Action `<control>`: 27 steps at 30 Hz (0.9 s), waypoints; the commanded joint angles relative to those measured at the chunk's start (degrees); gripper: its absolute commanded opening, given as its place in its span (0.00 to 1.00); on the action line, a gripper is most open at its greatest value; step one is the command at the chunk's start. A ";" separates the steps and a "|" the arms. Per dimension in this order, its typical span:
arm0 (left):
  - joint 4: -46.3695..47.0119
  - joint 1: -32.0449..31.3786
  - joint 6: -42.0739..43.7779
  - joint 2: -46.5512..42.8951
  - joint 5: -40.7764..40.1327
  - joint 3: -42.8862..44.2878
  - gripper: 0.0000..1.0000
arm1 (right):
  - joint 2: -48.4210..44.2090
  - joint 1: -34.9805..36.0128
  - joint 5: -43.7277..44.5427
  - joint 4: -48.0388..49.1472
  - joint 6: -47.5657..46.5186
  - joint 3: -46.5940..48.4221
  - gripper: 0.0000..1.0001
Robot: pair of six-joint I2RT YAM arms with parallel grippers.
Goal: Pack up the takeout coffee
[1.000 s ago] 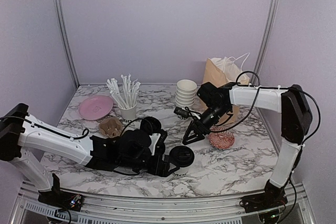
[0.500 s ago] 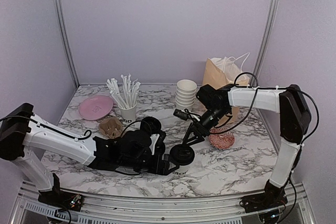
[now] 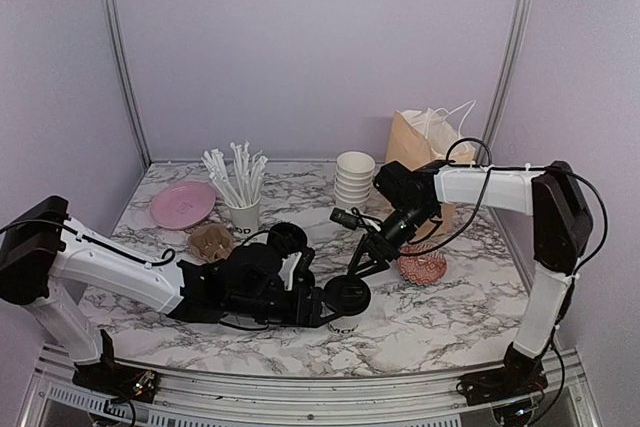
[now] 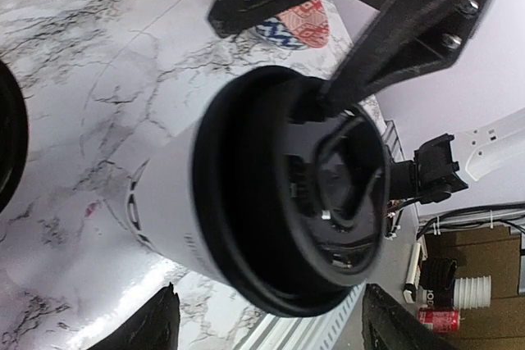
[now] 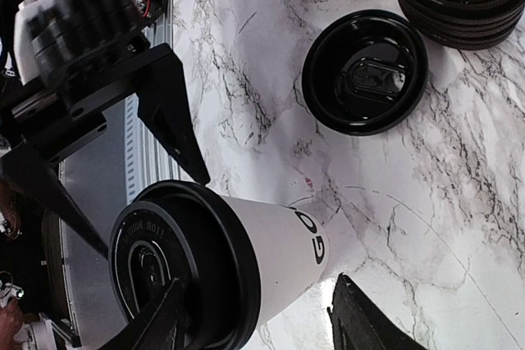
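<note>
One takeout coffee cup [image 3: 345,299], white with black letters and a black lid, stands near the table's front edge. It fills the left wrist view [image 4: 279,202] and sits low in the right wrist view [image 5: 246,264]. My left gripper [image 3: 322,309] lies low beside it on the left, its jaws open [image 4: 275,325] and wide of the lid without touching it. My right gripper [image 3: 360,259] hangs open just behind and above the cup, and its fingertips are both at the rear edge of the lid. The brown paper bag [image 3: 425,147] stands at the back right.
A red patterned dish [image 3: 422,264] lies right of the cup. A stack of black lids [image 3: 285,239] and one loose lid [image 5: 365,71] lie left of it. Further back are lidless cups [image 3: 355,179], a cup of straws [image 3: 242,209], a brown carrier [image 3: 211,242] and a pink plate [image 3: 182,204].
My left gripper has slid a little to the right, closer to the cup. The right gripper has come down slightly toward the lid. The cup has stayed in place.
</note>
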 commanded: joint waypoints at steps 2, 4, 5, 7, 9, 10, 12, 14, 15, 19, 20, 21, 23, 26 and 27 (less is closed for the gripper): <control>2.97 2.56 -3.94 1.71 -0.58 -3.35 0.75 | 1.10 0.65 1.40 0.60 -0.69 -1.07 0.58; 4.02 3.90 -6.98 3.61 0.68 -5.07 0.74 | 1.18 0.67 1.37 0.83 -0.63 -1.47 0.58; 5.16 4.37 -8.55 4.87 1.89 -6.14 0.72 | 1.26 0.64 1.43 0.95 -0.61 -1.61 0.58; 6.32 5.00 -11.32 7.50 3.51 -7.84 0.69 | 1.36 0.72 1.47 1.39 -0.43 -2.08 0.58; 6.33 5.16 -12.87 9.55 4.07 -9.04 0.66 | 1.60 0.76 2.64 2.63 1.13 -2.71 0.58; 6.36 5.18 -13.29 10.28 4.11 -9.50 0.65 | 1.81 0.84 4.72 3.32 2.08 -3.10 0.58; 6.36 5.21 -13.64 11.11 4.28 -9.85 0.64 | 2.78 0.77 8.83 4.19 3.93 -3.58 0.57; 6.37 5.23 -13.11 10.98 4.71 -9.36 0.63 | 3.63 0.46 9.83 4.04 4.17 -3.65 0.55; 6.33 5.14 -11.88 10.26 5.11 -8.66 0.63 | 3.48 0.27 8.91 3.90 3.89 -3.57 0.54; 6.01 5.03 -7.84 6.41 5.91 -5.84 0.66 | -0.44 -0.43 4.81 1.78 1.56 -0.45 0.54; 5.82 5.03 -6.99 5.43 6.23 -5.23 0.67 | -1.86 -0.87 3.54 1.26 1.08 0.46 0.54; 5.49 4.99 -6.29 4.42 6.36 -4.73 0.68 | -3.31 -1.31 2.43 0.40 0.35 1.60 0.56; 5.00 4.94 -4.68 1.99 6.66 -3.98 0.71 | -6.39 -2.20 1.20 -1.85 -2.45 3.72 0.64; 0.55 4.62 1.07 -2.13 7.08 -1.63 0.74 | -10.82 -2.48 1.66 -4.27 -7.00 5.18 0.81; -2.18 4.60 3.36 -3.70 6.61 -0.37 0.76 | -12.42 -2.48 1.70 -4.70 -8.72 5.17 0.85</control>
